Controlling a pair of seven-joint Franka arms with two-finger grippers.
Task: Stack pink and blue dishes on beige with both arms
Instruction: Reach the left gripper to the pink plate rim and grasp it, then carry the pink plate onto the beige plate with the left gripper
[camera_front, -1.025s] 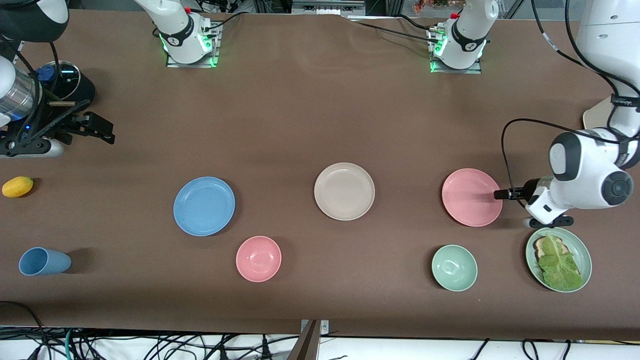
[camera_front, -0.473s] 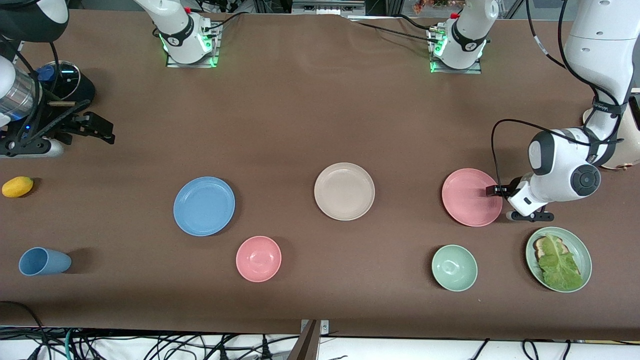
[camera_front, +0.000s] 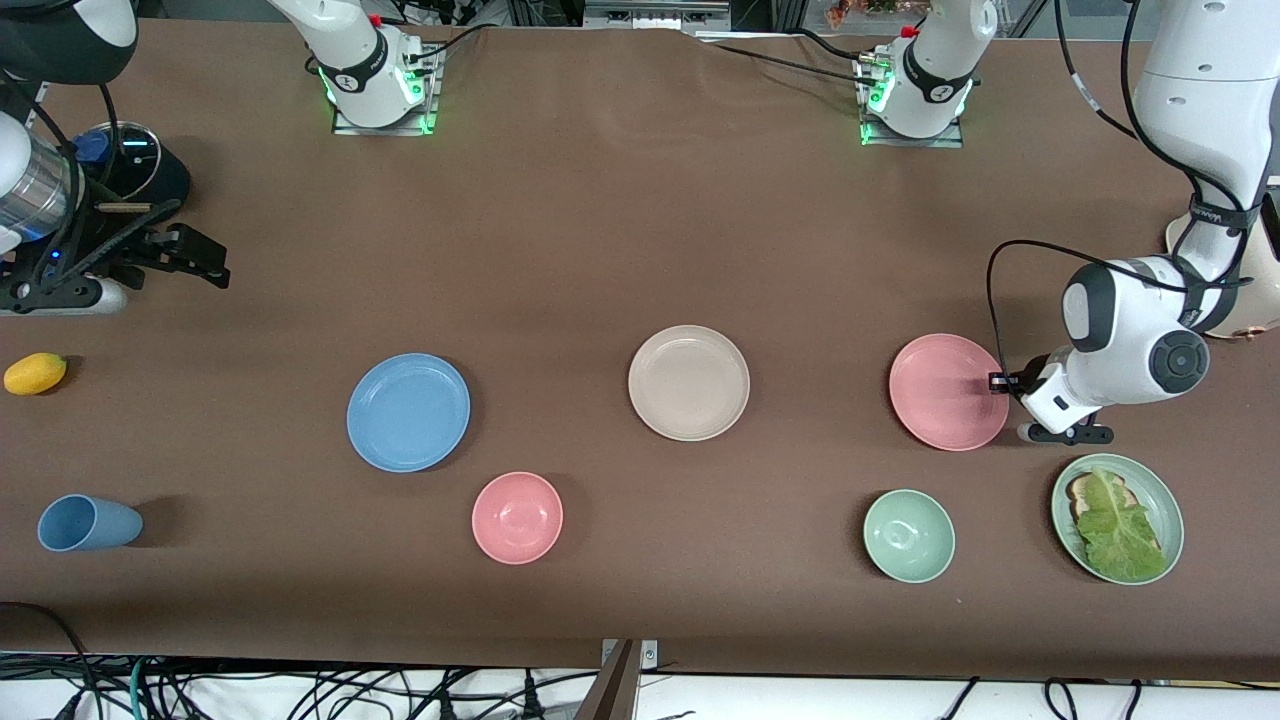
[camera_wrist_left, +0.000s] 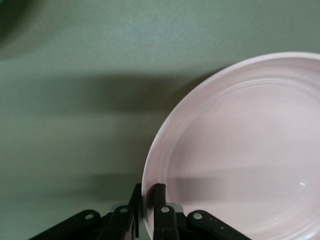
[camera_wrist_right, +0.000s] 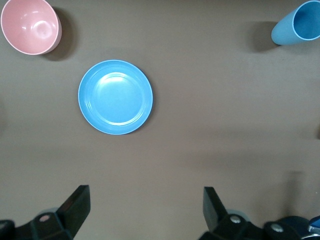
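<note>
The pink plate lies toward the left arm's end of the table. My left gripper is shut on its rim, one finger inside the rim and one outside. The beige plate sits bare mid-table. Toward the right arm's end lies the blue plate. My right gripper hangs open and holds nothing, high over the table's right arm's end, well apart from the blue plate.
A pink bowl and a blue cup lie nearer the front camera than the blue plate. A green bowl and a pale green plate with lettuce sit beside the left gripper. A yellow fruit lies at the table's end.
My left gripper moved in onto the pink plate's rim and shut on it. The plate has since shifted slightly toward the left arm's end. The right arm has not moved.
</note>
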